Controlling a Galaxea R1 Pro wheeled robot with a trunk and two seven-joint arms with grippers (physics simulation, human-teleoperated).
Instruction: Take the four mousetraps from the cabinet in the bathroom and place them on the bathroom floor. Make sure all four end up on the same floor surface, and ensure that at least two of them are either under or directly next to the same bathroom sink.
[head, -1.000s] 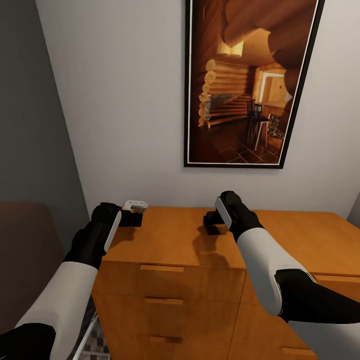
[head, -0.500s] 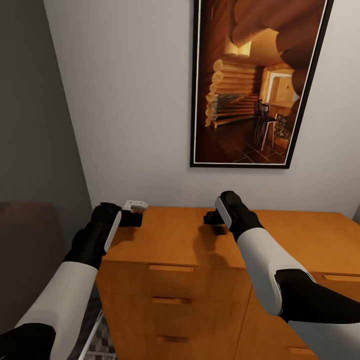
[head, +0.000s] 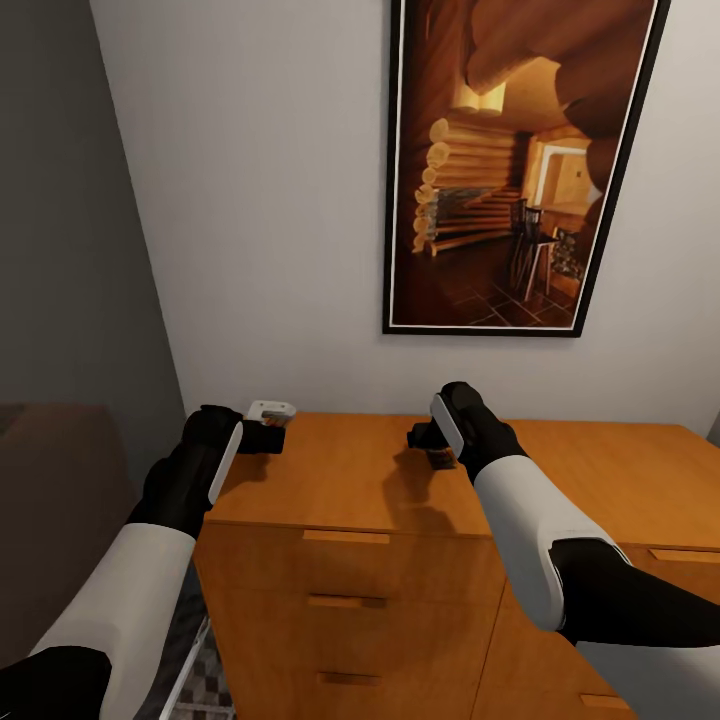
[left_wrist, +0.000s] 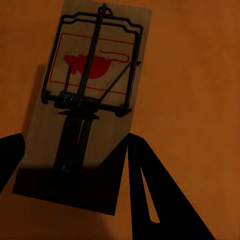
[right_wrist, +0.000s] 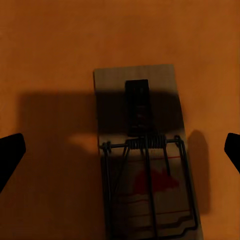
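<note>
Your left wrist view shows a mousetrap (left_wrist: 82, 107): a pale wooden slab with a red mouse print under a dark wire bar and spring, lying flat on the orange-brown cabinet (head: 340, 480) top between the left gripper's (left_wrist: 75, 185) spread fingers (left_wrist: 150, 195). A second mousetrap (right_wrist: 145, 160) lies between the right gripper's (right_wrist: 120, 145) parted fingers (right_wrist: 10, 152). Your head view adds the drawers and a framed picture (head: 510, 165).
</note>
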